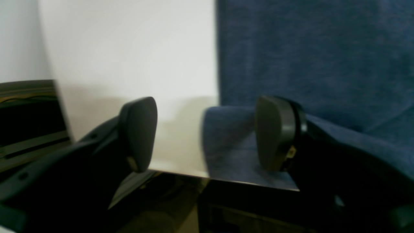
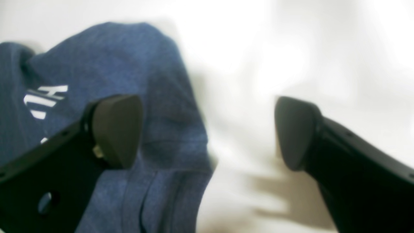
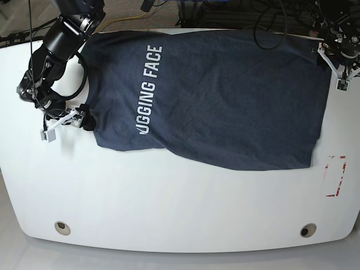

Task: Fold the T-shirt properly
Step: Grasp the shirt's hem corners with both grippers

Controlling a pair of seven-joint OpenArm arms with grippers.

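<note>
The dark navy T-shirt (image 3: 225, 95) lies spread flat on the white table (image 3: 169, 214), its white lettering (image 3: 149, 90) running toward the far edge. My right gripper (image 3: 84, 120) is at the shirt's near-left edge. In the right wrist view it (image 2: 205, 132) is open, one finger (image 2: 116, 129) over a folded part of the shirt (image 2: 155, 97), the other over bare table. My left gripper (image 3: 339, 72) is at the shirt's far-right corner. In the left wrist view it (image 1: 207, 136) is open and straddles the shirt's edge (image 1: 226, 139) at the table's rim.
A red-outlined rectangle (image 3: 336, 175) is marked on the table at the right. Two round holes (image 3: 62, 228) (image 3: 307, 230) sit near the front edge. Cables (image 3: 270, 17) hang behind the far edge. The table's rim drops off below the left gripper (image 1: 181, 173).
</note>
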